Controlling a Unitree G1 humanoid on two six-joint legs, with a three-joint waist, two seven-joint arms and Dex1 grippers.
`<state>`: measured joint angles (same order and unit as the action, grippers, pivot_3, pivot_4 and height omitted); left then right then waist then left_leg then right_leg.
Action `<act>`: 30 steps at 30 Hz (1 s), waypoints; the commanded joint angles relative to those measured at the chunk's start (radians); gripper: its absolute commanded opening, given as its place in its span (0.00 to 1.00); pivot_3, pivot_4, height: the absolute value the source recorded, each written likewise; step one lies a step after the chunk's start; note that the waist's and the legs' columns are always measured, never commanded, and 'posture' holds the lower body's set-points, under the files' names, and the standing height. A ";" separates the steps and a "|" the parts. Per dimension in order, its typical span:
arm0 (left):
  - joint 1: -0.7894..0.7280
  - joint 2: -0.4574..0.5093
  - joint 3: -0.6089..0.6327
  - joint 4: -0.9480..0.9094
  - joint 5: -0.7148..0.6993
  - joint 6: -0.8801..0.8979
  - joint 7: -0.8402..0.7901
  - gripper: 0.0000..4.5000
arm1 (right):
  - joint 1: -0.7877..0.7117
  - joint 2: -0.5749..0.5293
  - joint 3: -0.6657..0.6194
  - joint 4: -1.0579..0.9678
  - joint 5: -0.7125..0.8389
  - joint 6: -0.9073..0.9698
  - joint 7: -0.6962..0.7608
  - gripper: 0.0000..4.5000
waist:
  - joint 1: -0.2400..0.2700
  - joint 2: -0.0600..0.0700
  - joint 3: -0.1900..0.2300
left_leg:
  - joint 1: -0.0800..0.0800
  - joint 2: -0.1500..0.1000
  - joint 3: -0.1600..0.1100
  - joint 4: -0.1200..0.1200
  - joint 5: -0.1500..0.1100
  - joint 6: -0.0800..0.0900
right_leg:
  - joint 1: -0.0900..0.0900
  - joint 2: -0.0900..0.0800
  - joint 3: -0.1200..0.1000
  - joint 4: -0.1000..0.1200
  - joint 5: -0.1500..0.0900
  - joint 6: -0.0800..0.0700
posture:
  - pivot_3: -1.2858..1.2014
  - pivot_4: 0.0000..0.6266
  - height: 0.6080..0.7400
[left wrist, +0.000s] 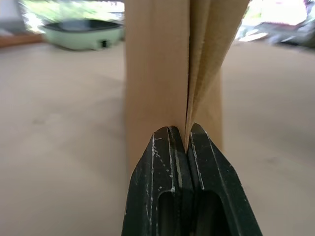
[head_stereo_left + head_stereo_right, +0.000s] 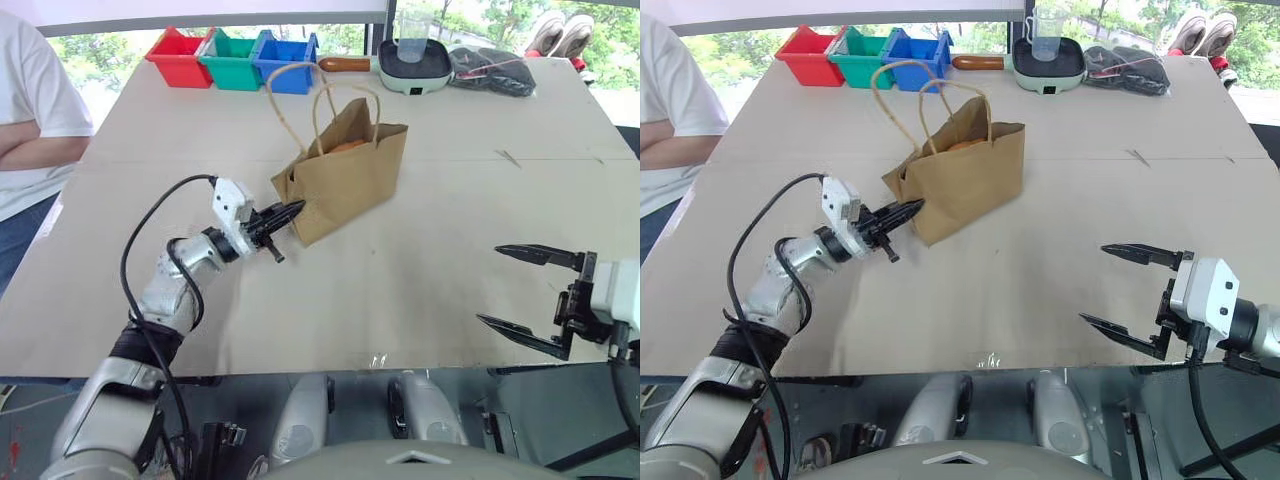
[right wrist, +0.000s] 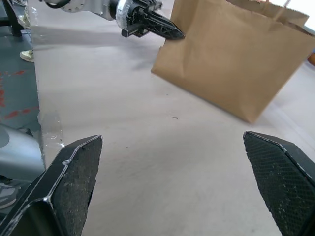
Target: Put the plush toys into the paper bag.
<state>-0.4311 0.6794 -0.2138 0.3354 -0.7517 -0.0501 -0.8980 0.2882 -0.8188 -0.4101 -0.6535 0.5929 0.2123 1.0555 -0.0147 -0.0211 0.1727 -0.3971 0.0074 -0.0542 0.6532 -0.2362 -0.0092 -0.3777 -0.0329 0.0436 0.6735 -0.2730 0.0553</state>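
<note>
Where the left gripper (image 2: 290,212) meets the bag (image 2: 350,175), its fingers are pinched tight on the folded side pleat of the paper; the left wrist view confirms it, both black fingers (image 1: 162,187) pressed together with the crease caught between them; bag stands upright at centre frame, slightly above middle, on the table (image 2: 420,290); two rope handles (image 2: 300,100) loop up over its open mouth; orange toy (image 2: 347,146) just visible inside, at the rim; white toy cannot be told from these pictures.

Right gripper (image 2: 520,298) at lower right of frame, fingers spread wide, nothing between them, well apart from the bag; right wrist view looks across bare tabletop toward the bag's broad face and the other gripper at its edge.

Along the upper edge of the frame: red bin (image 2: 180,58), green bin (image 2: 232,60), blue bin (image 2: 286,62) in a row, upper left; pale green pan (image 2: 414,66) with a clear cup (image 2: 413,36) standing in it, upper centre; dark bundle (image 2: 490,70) just beside the pan; person (image 2: 30,120) in white shirt at left edge, arms folded.
</note>
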 commanded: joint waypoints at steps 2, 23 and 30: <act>-0.055 -0.016 0.069 0.053 0.015 0.031 -0.260 0.02 | -0.007 0.004 -0.013 -0.022 0.011 -0.010 -0.012 1.00 | 0.001 0.000 0.000 | 0.000 0.000 0.000 0.000 0.000 0.000 | 0.000 0.000 0.000 0.000 0.000 0.000 | 0.52 0.24 1.00; 0.084 0.058 0.321 -0.076 0.157 0.199 -0.394 0.96 | 0.008 0.052 -0.001 -0.001 0.033 0.005 -0.061 1.00 | -0.004 -0.001 0.001 | -0.001 0.004 -0.006 -0.001 0.000 0.000 | -0.001 0.000 0.001 -0.001 0.000 0.000 | 0.52 0.24 1.00; 0.485 0.115 0.526 -0.470 0.070 0.400 -0.243 0.96 | 0.079 0.073 -0.096 0.117 0.016 -0.035 -0.031 1.00 | 0.006 0.000 0.002 | -0.001 0.004 -0.006 -0.002 0.000 0.000 | 0.000 -0.003 0.000 -0.002 0.000 -0.001 | 0.52 0.24 1.00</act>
<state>0.0139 0.7808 0.2543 -0.0379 -0.6415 0.3173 -1.1635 0.3543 -0.7459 -0.4435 -0.5522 0.6031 0.2064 1.0150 -0.0087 -0.0206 0.1743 -0.3979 0.0118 -0.0599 0.6515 -0.2363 -0.0092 -0.3780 -0.0357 0.0442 0.6700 -0.2736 0.0544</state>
